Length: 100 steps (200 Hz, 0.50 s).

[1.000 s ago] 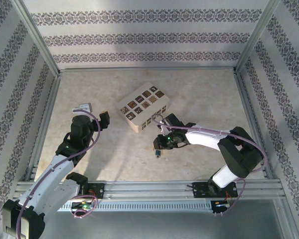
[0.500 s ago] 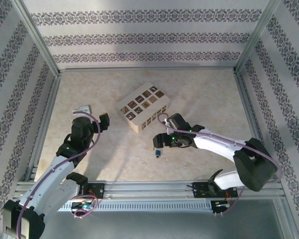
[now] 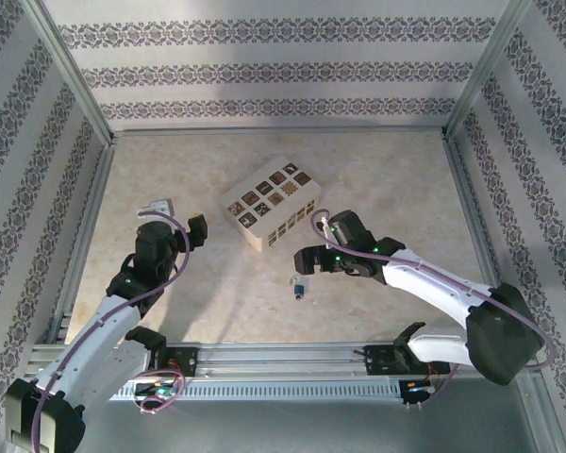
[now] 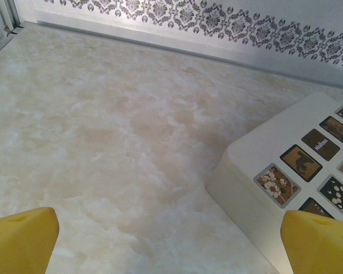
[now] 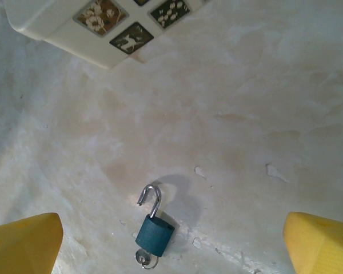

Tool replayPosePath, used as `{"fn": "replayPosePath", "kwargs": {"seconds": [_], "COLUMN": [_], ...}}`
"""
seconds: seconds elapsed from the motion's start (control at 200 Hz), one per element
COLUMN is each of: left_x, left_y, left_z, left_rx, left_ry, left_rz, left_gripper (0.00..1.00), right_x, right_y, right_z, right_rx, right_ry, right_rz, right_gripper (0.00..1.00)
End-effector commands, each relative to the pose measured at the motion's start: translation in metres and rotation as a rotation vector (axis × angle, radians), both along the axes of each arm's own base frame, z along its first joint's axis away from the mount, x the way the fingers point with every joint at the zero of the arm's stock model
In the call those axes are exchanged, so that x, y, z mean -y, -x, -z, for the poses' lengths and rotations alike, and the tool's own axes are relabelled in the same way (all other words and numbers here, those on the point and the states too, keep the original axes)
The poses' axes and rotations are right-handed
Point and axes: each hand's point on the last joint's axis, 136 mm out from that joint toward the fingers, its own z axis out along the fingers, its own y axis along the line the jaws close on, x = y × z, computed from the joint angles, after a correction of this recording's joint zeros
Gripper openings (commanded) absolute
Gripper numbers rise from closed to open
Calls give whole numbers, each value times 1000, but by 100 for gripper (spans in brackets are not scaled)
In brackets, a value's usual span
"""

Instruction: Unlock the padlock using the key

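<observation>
Right claw (image 5: 171, 245): spread wide, holding nothing, poised above the marbled tabletop (image 5: 263, 85) in front of the white box (image 5: 57, 23) with pictured tiles. Left claw (image 4: 170, 242): likewise wide and empty, just off the box's left corner. Padlock (image 5: 154, 235): teal body, flat on the tabletop in front of the box, apart from it; shackle swung open; small silver ring at the base, key itself too small to tell.

A beige, marble-patterned tabletop (image 3: 387, 189) is enclosed on three sides by white walls (image 3: 264, 19) carrying horizontal bands of dark floral ornament. Aluminium posts (image 3: 71, 71) stand at the back corners, and an aluminium rail (image 3: 283, 356) runs along the near edge. The light is soft and even.
</observation>
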Motion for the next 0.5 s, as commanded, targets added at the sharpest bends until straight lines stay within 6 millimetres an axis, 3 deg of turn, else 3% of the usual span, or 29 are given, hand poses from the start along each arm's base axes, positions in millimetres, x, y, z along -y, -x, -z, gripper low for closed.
{"fn": "replayPosePath", "kwargs": {"seconds": [0.0, 0.495], "left_x": [-9, -22], "left_y": [2, 3], "left_z": [8, 7], "left_rx": [-13, 8], "left_ry": [-10, -37], "left_rz": [-39, -111], "left_gripper": [99, 99], "right_x": [14, 54], "right_y": [-5, -37], "right_z": [-6, -67], "right_rx": [65, 384], "right_ry": [40, 44], "right_rz": [20, 207], "right_gripper": [99, 98]}}
